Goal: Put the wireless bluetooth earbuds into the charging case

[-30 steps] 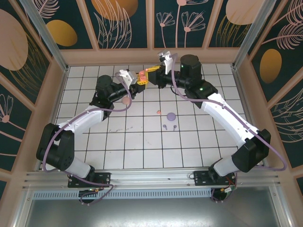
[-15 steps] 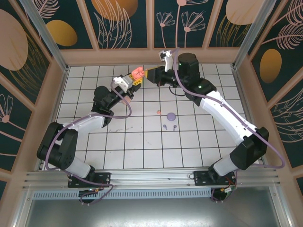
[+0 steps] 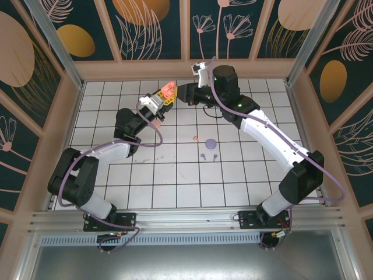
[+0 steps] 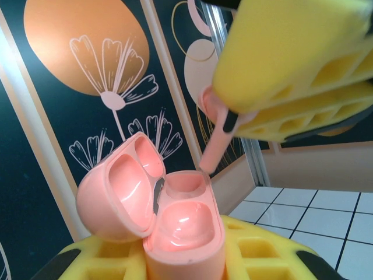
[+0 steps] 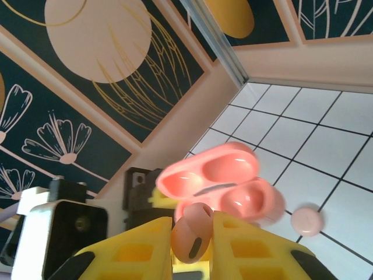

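1. The right gripper (image 3: 183,92) is clamped on a pink earbud (image 5: 191,234). Its yellow fingers (image 4: 291,52) pinch the bud's head, and the stem hangs out below them.
2. In the left wrist view the stem tip sits at the rim of the far socket of the charging case (image 4: 185,224). Whether it touches the rim cannot be told.
3. The left gripper (image 3: 165,98) is closed on the lower body of the charging case and holds it upright. The lid (image 4: 116,186) is swung open to the left, and both sockets face up and are bare.
4. The two grippers meet above the tiles at the far middle of the table (image 3: 175,181), the left one just left of the right one.
5. The left arm reaches from the near left corner, with its forearm slanting far and right and its wrist tipped upward. The right arm stretches from the near right corner toward the far side, with its wrist bent left toward the case.
6. Two purple earbuds (image 3: 203,156) lie side by side on the tiles near the table's middle, well apart from the grippers.
7. A purple round case (image 3: 210,143) lies just beyond them, and a small pink piece (image 3: 195,138) sits to its left, too small to make out.
8. A pale pink round thing (image 5: 306,220) rests on the tiles below the held case.
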